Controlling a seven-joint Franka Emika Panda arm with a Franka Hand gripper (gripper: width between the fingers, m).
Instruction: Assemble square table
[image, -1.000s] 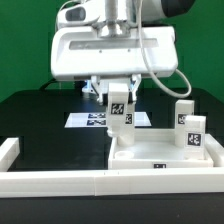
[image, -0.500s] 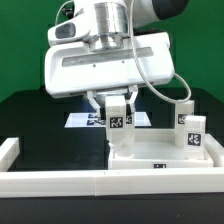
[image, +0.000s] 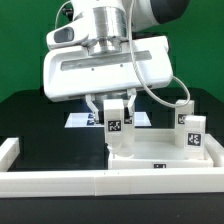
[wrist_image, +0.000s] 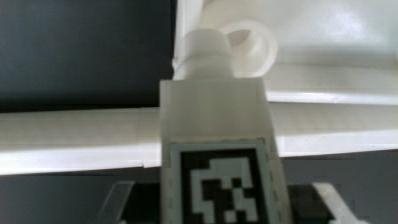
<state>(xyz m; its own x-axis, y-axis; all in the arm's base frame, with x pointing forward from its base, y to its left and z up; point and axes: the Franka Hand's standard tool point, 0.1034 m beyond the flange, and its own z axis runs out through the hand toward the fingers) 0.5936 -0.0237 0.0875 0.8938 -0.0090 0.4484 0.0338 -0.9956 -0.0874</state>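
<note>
Green backdrop above a black worktop. The gripper has its jaws clamped on a white tagged leg, held upright between them over the near corner of the square tabletop panel. Three further legs stand on the panel, two of them well apart from the jaws. The marker board lies behind them.

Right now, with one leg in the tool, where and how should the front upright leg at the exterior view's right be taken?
Probably its upper half, coming straight down from above. The front leg stands upright with its top free, and its flat sides suit a pinch. A second leg stands close behind it, so closing across the faces toward the exterior view's left and right looks safest.
</note>
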